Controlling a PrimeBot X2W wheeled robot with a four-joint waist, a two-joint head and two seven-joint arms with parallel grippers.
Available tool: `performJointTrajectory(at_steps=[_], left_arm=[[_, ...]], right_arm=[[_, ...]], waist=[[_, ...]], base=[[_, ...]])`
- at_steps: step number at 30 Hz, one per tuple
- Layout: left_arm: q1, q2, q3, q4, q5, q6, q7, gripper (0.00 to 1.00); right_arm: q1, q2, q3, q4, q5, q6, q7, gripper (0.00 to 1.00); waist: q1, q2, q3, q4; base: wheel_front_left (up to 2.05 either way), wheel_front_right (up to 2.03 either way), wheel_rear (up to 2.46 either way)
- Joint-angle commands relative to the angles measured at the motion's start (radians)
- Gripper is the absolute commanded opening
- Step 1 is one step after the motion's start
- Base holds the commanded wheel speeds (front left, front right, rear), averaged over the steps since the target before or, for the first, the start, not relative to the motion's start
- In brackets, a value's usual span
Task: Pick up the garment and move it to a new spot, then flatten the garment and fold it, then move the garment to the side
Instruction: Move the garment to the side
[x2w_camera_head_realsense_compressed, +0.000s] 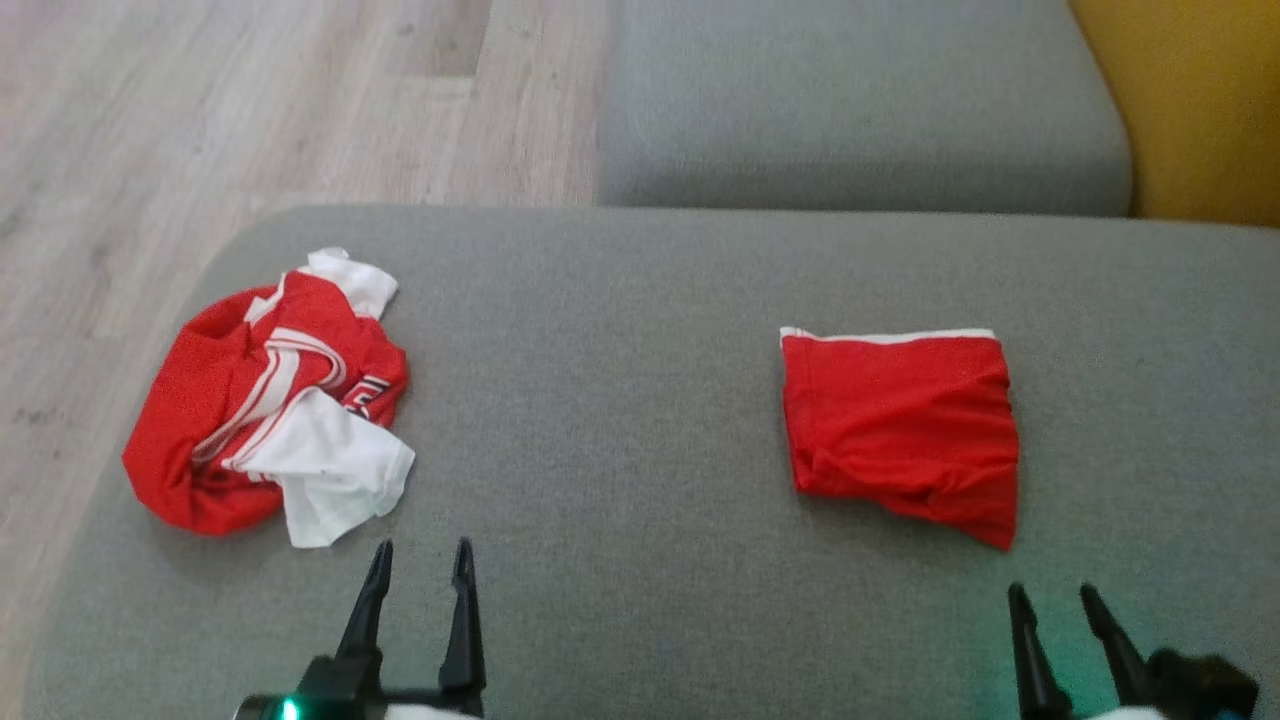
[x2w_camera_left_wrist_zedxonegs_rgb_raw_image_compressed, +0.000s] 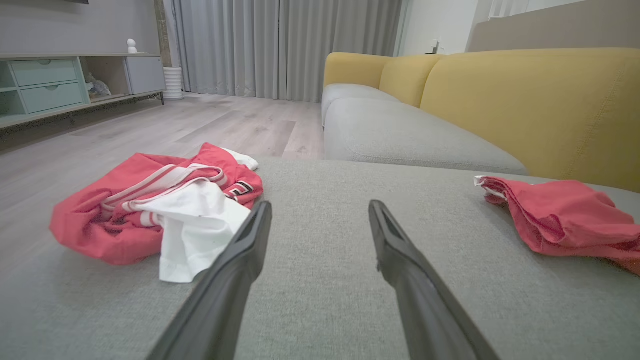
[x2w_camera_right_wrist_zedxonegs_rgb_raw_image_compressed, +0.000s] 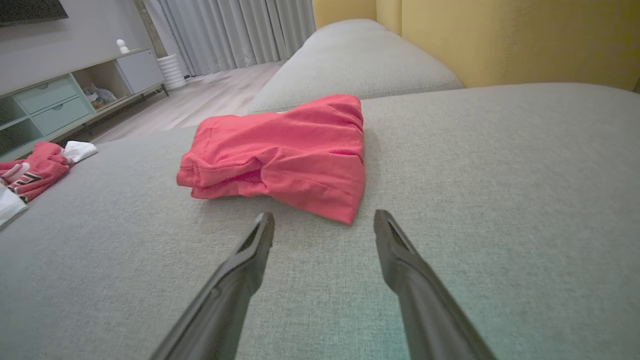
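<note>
Rising behind garment (x2w_camera_left_wrist_zedxonegs_rgb_raw_image_compressed: 100, 225), wrist-view curtains (x2w_camera_left_wrist_zedxonegs_rgb_raw_image_compressed: 280, 45)

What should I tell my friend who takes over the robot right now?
Left gripper: open, empty, just short of the crumpled red-and-white jersey.
Right gripper: open, empty, near the folded red garment.
Both garments lie on the grey cushion, jersey at its left end, folded one to the right.
Done: the red garment looks folded and set aside.
Left: pick up the jersey, move it, flatten it, fold it, put it aside.
</note>
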Motion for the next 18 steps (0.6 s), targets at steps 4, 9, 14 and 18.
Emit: performJointTrajectory(at_steps=[4,9,14,18], left_arm=[[-0.100,-0.006,-0.005,-0.049,-0.012,0.017,-0.005,1.00],[-0.154,-0.006,-0.035,-0.067,0.000,0.024,-0.005,1.00],[-0.194,-0.006,-0.057,-0.070,0.003,0.029,-0.005,1.00],[-0.211,-0.006,-0.065,-0.068,-0.014,0.031,-0.005,1.00]], right_arm=[[-0.160,-0.056,0.012,0.032,0.051,0.007,-0.011,1.00],[-0.374,-0.125,0.042,0.188,0.117,0.007,0.050,1.00],[-0.529,-0.154,0.071,0.328,0.195,0.007,0.136,1.00],[-0.585,-0.152,0.090,0.400,0.239,0.007,0.161,1.00]], waist=[[0.0000,0.0000,0.080,0.000],[0.0000,0.0000,0.176,0.000],[0.0000,0.0000,0.223,0.009],[0.0000,0.0000,0.242,0.016]], base=[[0.00,0.00,0.00],[0.00,0.00,0.00],[0.00,0.00,0.00],[0.00,0.00,0.00]])
